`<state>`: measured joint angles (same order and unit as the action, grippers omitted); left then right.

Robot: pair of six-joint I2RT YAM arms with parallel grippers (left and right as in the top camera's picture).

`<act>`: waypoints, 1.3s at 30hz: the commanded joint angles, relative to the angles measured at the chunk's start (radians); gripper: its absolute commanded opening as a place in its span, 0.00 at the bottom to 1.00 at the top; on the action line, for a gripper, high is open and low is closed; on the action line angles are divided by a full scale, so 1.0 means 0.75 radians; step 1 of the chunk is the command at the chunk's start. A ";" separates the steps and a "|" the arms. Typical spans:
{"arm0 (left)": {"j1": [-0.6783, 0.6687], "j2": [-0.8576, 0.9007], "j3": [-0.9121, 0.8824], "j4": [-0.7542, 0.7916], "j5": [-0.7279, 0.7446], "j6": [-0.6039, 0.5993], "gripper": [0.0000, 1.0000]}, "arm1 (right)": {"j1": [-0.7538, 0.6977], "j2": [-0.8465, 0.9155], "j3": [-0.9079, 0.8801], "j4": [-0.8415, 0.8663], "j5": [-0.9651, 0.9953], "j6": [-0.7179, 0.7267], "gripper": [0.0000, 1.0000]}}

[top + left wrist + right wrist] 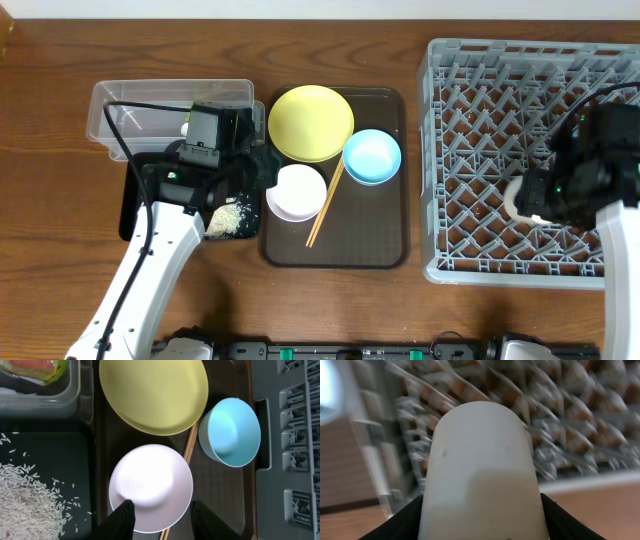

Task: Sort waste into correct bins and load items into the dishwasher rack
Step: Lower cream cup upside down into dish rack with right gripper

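While pinching cup (482, 450) with right tool (482, 520) over rack (432, 150) for loading, poises spread left tool (162, 522) above white bowl (150, 480).

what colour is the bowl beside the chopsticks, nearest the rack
Light blue. The bowl shows best in the left wrist view.

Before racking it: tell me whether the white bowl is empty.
Empty: the white bowl shows a bare inside in the left wrist view; the rice lies on the black tray.
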<state>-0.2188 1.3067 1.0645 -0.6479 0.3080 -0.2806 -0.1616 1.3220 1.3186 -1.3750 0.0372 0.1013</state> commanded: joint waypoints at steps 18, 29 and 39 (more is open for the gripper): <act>0.004 -0.006 -0.003 -0.009 -0.015 0.024 0.44 | -0.177 0.121 -0.037 0.055 0.164 0.143 0.01; 0.004 -0.005 -0.003 -0.009 -0.014 0.024 0.44 | -0.177 0.175 -0.175 0.231 0.163 0.143 0.01; 0.004 -0.004 -0.003 -0.009 -0.014 0.024 0.44 | -0.177 0.182 -0.195 0.272 0.113 0.143 0.22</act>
<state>-0.2188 1.3067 1.0645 -0.6510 0.3073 -0.2794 -0.2878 1.4597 1.1873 -1.1694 0.1360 0.2047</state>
